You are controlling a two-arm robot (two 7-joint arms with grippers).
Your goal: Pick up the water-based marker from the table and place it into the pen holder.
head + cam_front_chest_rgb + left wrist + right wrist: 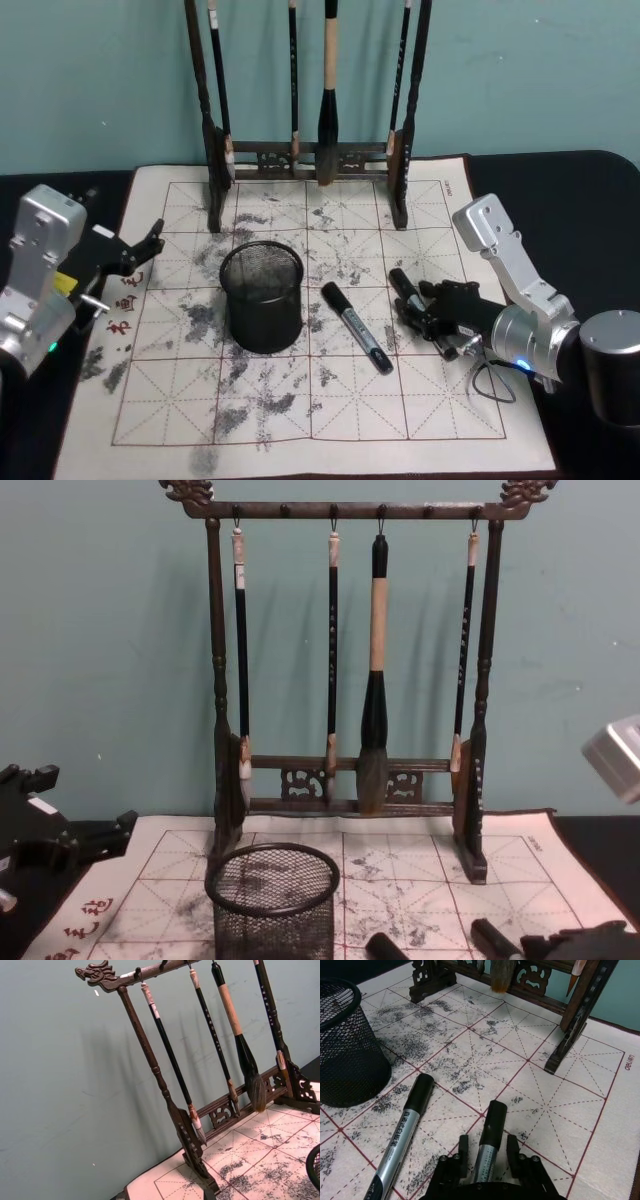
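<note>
Two markers with black caps and silver barrels are on the white gridded mat of the table [330,420]. One marker [357,328] [400,1135] lies free just right of the pen holder [262,298] [345,1050], a black mesh cup standing upright. The other marker [403,285] [489,1130] rests on the mat between the fingers of my right gripper [412,305] [487,1144]. That gripper is open, with a narrow gap on each side of the barrel. My left gripper [148,248] is parked at the mat's left edge, open and holding nothing.
A tall dark wooden rack [310,160] [350,680] hung with several brushes stands at the back of the mat, behind the cup. The mat's front edge [300,400] holds only ink stains. Dark tabletop [590,180] borders the mat.
</note>
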